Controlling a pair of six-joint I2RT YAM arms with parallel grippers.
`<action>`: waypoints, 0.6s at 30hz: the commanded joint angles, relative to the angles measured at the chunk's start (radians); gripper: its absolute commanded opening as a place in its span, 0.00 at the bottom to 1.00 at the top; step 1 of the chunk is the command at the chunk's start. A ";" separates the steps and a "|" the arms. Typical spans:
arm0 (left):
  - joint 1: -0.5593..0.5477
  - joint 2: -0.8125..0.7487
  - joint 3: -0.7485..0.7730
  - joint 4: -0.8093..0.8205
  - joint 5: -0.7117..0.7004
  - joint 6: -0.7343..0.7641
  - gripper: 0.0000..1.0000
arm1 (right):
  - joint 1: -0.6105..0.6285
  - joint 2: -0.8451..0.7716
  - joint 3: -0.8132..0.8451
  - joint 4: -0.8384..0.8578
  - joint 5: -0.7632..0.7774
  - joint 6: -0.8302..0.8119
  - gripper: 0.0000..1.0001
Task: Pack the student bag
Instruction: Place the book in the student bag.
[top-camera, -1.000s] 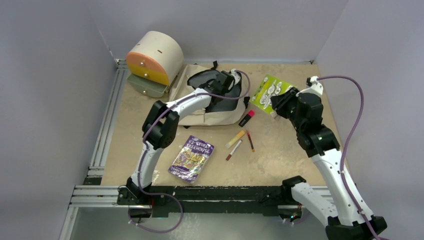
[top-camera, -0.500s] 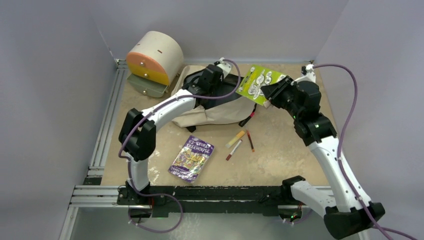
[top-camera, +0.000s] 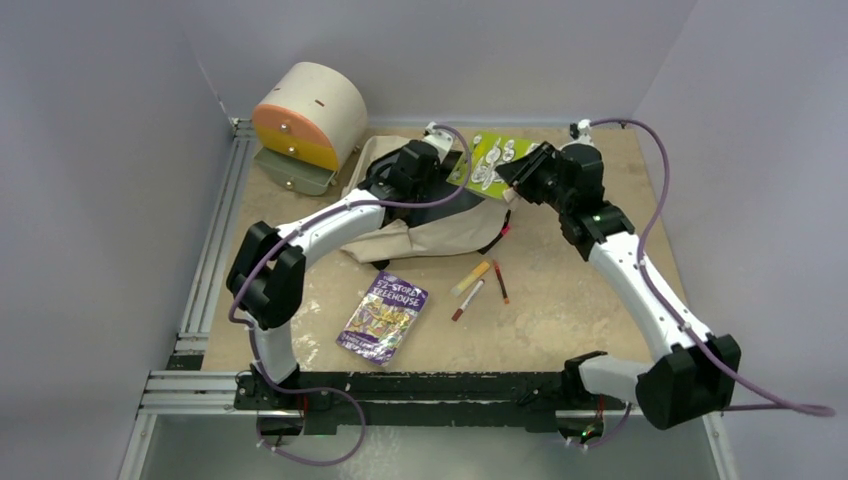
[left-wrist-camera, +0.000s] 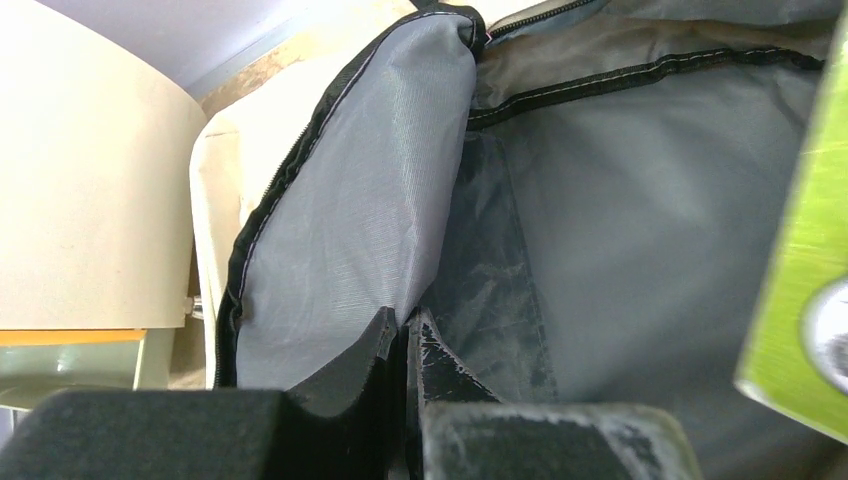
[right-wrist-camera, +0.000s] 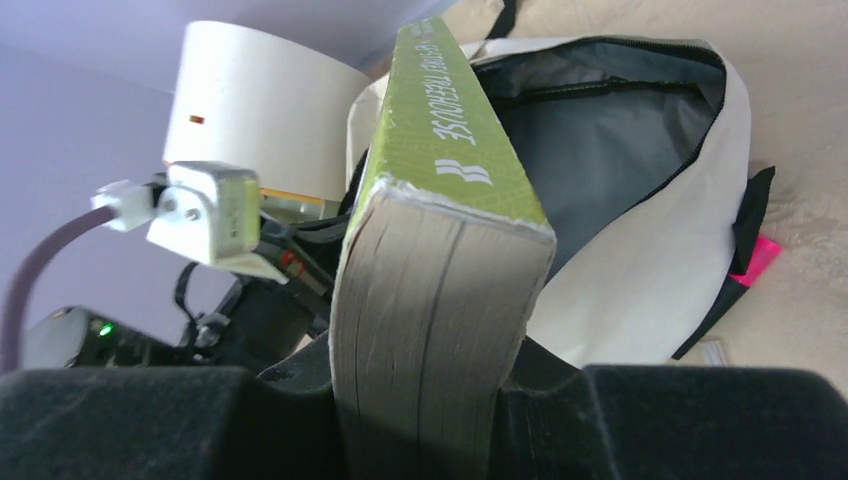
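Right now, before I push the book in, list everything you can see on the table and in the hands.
student bag: one, beige with grey lining, far centre, mouth open
green book: one, lime green, in the air at the bag's mouth
purple book: one, purple, flat on the table, near centre
pens: three, yellow, white and dark red, right of the purple book
highlighter: one, pink, at the bag's right edge, partly hidden
drawer unit: one, cream and orange, far left corner
table: one, tan
left hand: one, black, shut on the bag's rim
right hand: one, black, shut on the green book
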 joint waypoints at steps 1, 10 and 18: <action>-0.001 -0.055 -0.010 0.106 0.005 -0.046 0.00 | 0.001 0.069 0.025 0.172 -0.057 0.024 0.00; -0.001 -0.090 -0.095 0.165 -0.001 -0.058 0.00 | 0.001 0.313 0.126 0.207 -0.185 -0.010 0.00; -0.001 -0.095 -0.106 0.205 -0.020 -0.091 0.00 | 0.003 0.532 0.306 0.143 -0.383 -0.055 0.00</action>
